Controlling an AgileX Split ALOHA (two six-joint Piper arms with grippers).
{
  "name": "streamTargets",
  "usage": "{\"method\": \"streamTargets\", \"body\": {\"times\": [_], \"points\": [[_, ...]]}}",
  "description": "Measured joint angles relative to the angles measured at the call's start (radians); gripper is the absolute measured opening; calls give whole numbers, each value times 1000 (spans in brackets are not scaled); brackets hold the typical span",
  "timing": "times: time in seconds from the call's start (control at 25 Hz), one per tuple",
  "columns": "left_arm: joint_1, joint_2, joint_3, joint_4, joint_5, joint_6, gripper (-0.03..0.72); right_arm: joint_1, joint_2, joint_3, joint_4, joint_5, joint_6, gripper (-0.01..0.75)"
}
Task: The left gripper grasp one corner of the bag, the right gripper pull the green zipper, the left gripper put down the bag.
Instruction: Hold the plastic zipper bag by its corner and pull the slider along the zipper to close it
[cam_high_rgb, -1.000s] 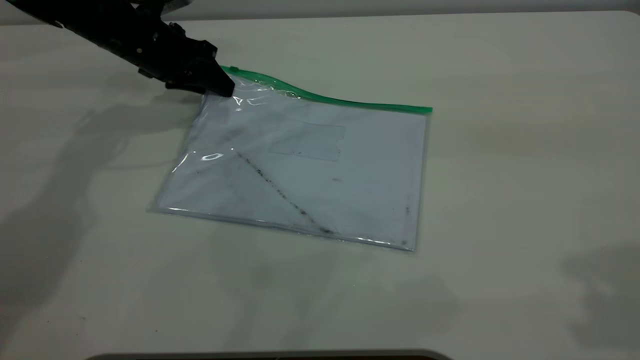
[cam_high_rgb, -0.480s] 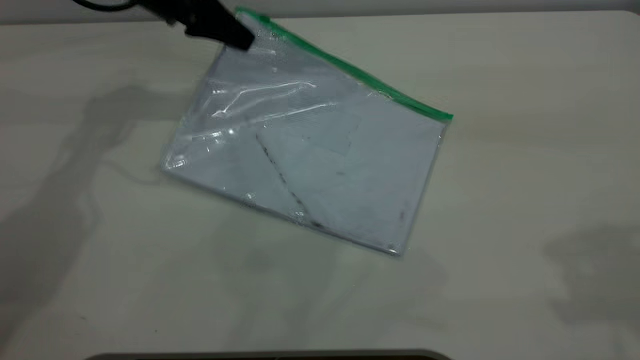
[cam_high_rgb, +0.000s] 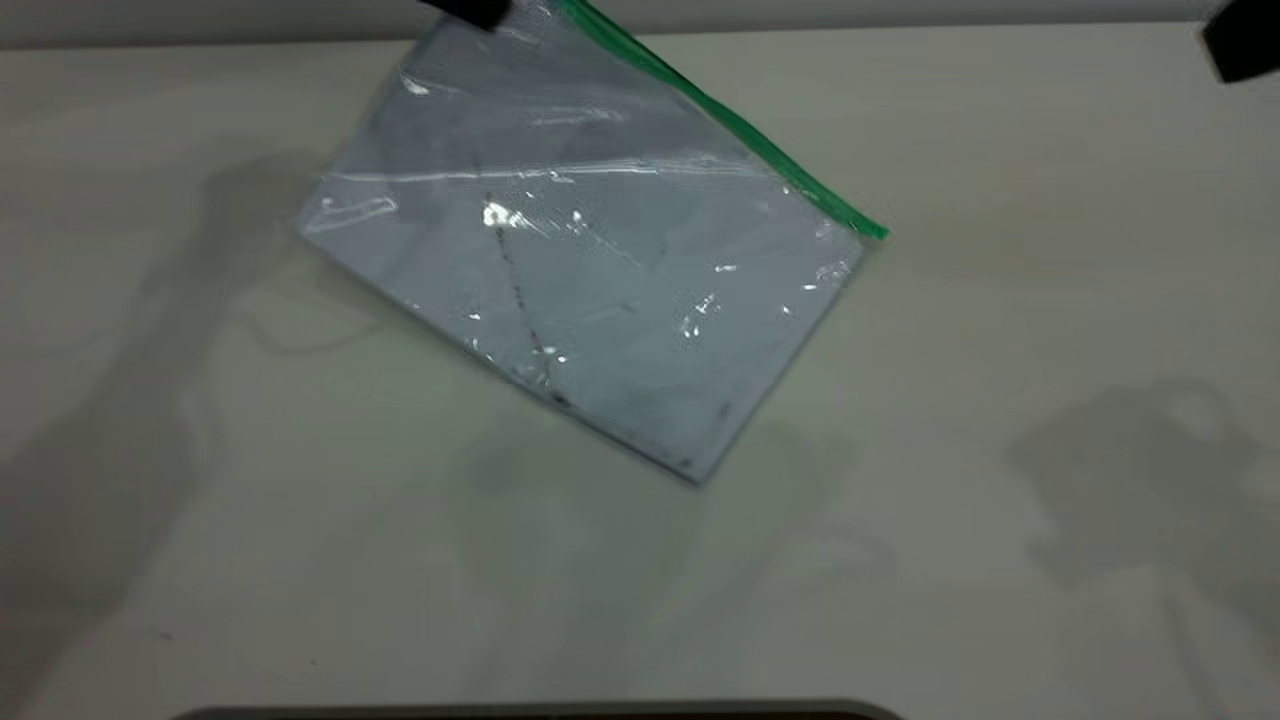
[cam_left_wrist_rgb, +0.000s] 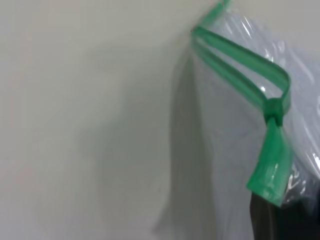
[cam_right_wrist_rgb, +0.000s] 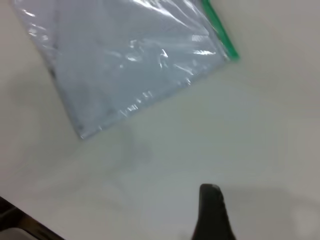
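My left gripper (cam_high_rgb: 470, 10) is at the top edge of the exterior view, shut on the bag's corner. The bag (cam_high_rgb: 590, 260) is a clear pouch with a white sheet and a dark diagonal smudge line. It hangs tilted, its lowest corner (cam_high_rgb: 695, 472) at or just above the table. The green zipper (cam_high_rgb: 730, 120) runs down its upper right edge. In the left wrist view the green slider tab (cam_left_wrist_rgb: 270, 167) hangs beside my black finger (cam_left_wrist_rgb: 280, 220). My right gripper (cam_high_rgb: 1240, 45) is at the far right, well clear of the bag. Only one of its fingers (cam_right_wrist_rgb: 212, 210) shows, with nothing beside it.
The pale table (cam_high_rgb: 900, 560) lies under the bag, with arm shadows at the left and right. A dark rim (cam_high_rgb: 520, 712) runs along the front edge. The right wrist view shows the bag (cam_right_wrist_rgb: 120, 65) and the end of its green strip (cam_right_wrist_rgb: 222, 35).
My left gripper has risen and moved right, lifting the bag's corner so that the pouch hangs steeply tilted. My right gripper has come into view at the top right.
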Motion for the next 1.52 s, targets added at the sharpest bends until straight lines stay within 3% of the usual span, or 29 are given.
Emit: {"method": "streamTargets", "body": {"times": [0.2, 0.56, 1.16, 1.52], "points": [[-108, 0, 0, 102, 0, 54, 53, 0, 83, -39, 204, 0, -231, 578], [-220, 0, 0, 152, 0, 139, 53, 0, 235, -104, 449, 26, -552, 578], [-281, 0, 0, 149, 0, 346, 53, 7, 528, -257, 709, 236, -897, 578], [-296, 0, 0, 93, -2, 374, 53, 127, 640, -340, 726, 217, -922, 578]]}}
